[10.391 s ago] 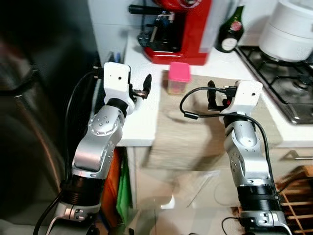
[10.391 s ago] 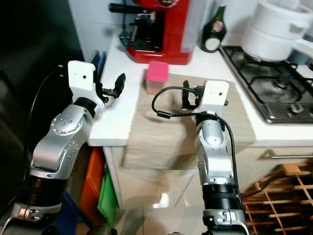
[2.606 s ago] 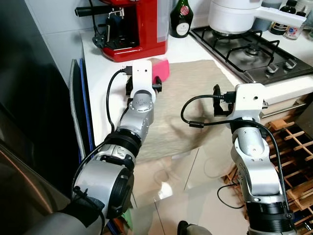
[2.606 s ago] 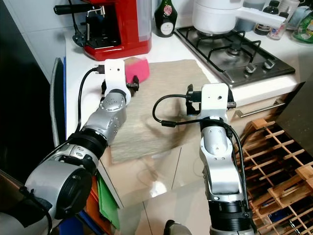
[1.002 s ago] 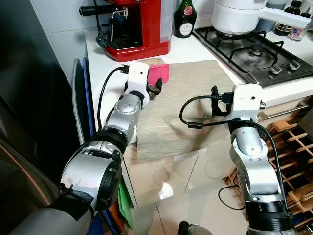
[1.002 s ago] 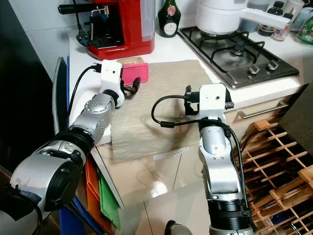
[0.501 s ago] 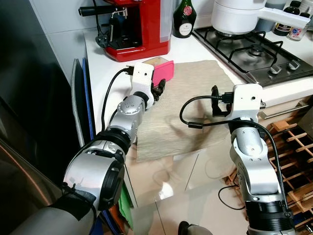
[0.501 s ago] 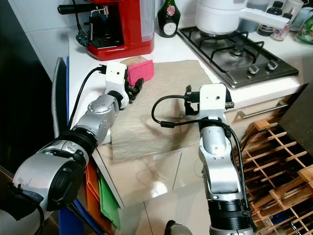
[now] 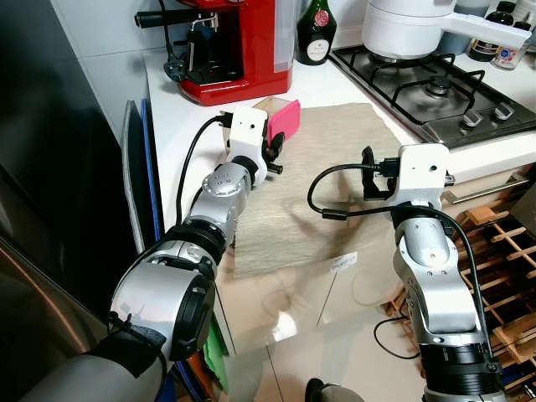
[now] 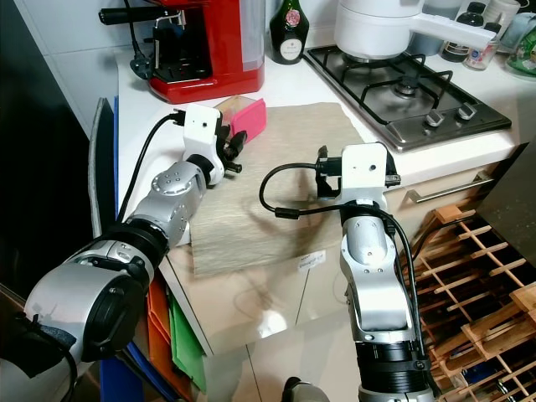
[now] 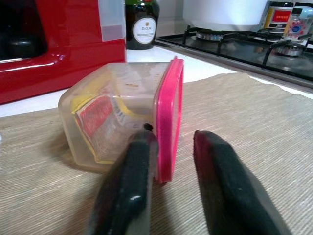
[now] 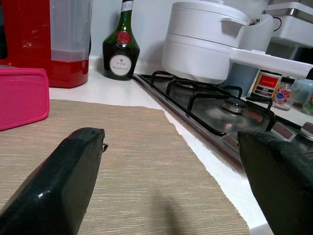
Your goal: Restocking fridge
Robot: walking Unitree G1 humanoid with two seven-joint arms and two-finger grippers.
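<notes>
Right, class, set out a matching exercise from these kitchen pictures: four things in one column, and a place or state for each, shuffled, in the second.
Things
1. pink-lidded container
2. green bottle
3. white pot
4. right claw

Places or states
A. on the gas hob
B. open above the woven mat
C. tipped on its side at the left claw
D. on the counter between the red coffee machine and the hob

Pairs: 1-C, 2-D, 3-A, 4-B

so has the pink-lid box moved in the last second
Hardly. The box was already tipped on its side and still is, lid facing away from the red machine.
</notes>
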